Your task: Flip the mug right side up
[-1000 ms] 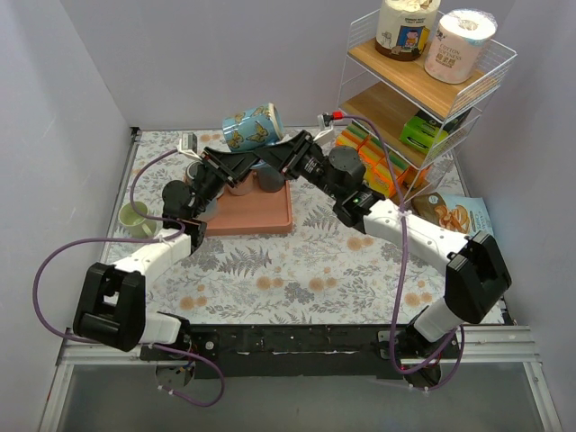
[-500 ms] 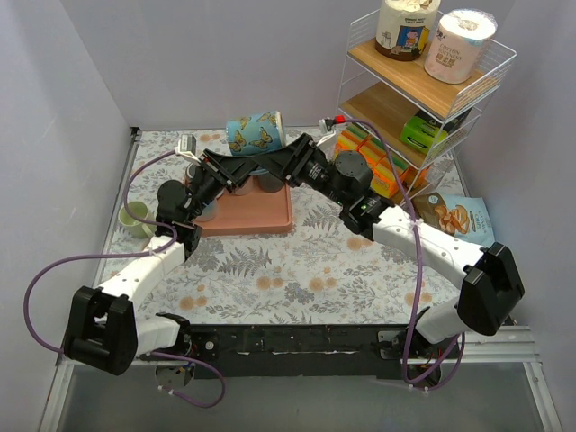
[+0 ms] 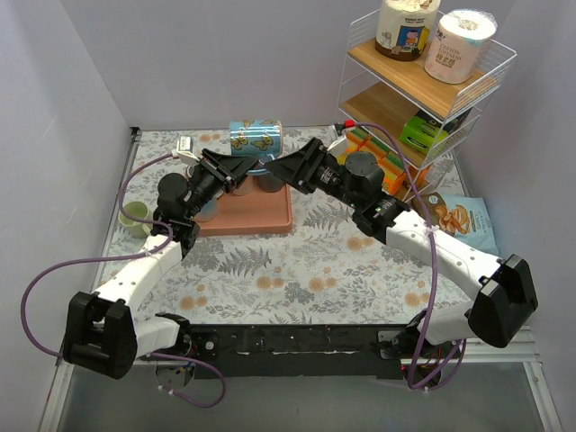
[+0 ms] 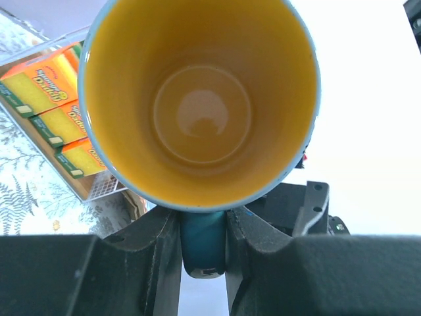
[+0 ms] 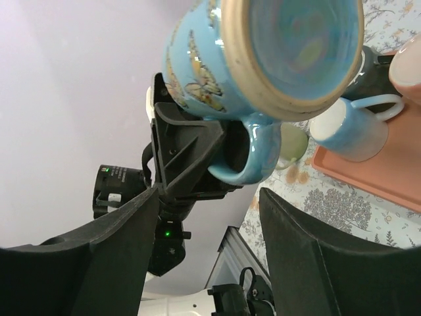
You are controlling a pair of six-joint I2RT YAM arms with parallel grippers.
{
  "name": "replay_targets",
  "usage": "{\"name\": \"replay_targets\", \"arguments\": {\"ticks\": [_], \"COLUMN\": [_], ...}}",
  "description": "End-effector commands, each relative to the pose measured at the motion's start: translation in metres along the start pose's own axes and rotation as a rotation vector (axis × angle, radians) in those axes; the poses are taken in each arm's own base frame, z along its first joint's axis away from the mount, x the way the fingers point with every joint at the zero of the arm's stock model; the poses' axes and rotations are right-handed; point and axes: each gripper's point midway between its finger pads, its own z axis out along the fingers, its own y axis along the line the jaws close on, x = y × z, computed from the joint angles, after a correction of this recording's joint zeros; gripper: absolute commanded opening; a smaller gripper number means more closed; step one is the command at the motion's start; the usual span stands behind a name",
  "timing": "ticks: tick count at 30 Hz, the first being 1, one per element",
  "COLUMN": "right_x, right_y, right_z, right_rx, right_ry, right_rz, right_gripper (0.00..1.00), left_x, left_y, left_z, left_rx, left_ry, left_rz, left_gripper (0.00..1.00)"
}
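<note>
The mug (image 3: 255, 135) is light blue with butterflies and yellow inside. It hangs on its side above the back of the table. My left gripper (image 3: 236, 166) is shut on its handle (image 4: 202, 240). The left wrist view looks straight into the mug's mouth (image 4: 200, 99). In the right wrist view the mug's base (image 5: 296, 46) faces the camera, and the handle (image 5: 247, 161) is pinched by the left fingers (image 5: 191, 158). My right gripper (image 3: 286, 168) stands open just right of the mug; its fingers touch nothing, and its own view shows the right gripper (image 5: 209, 197) wide apart.
A salmon tray (image 3: 261, 216) below holds a dark mug (image 3: 268, 180) and a white-and-blue mug (image 5: 352, 125). A green cup (image 3: 135, 216) sits at the left. A wire shelf (image 3: 423, 81), a sponge pack (image 3: 378, 157) and a snack bag (image 3: 459, 216) stand at the right.
The right gripper opened, let go of the mug and drew back to the right. The mug, still in the left gripper, swung from tilted to lying level.
</note>
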Motion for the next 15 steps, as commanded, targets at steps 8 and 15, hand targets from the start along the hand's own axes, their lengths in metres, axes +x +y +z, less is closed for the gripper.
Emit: {"name": "replay_targets", "arguments": {"ticks": [8, 15], "right_x": [-0.015, -0.029], "right_y": [-0.01, -0.032], "right_z": [-0.021, -0.031], "right_rx": [0.037, 0.127], "right_ry": [0.026, 0.039], "right_rz": [-0.023, -0.085], "right_gripper": [0.7, 0.69], "left_x": [-0.028, -0.044], "left_y": [-0.046, -0.036], "left_z": [0.0, -0.013], "left_rx": [-0.031, -0.241], "left_ry": [-0.084, -0.131], "left_rz": [0.086, 0.225], "left_gripper": [0.0, 0.0]}}
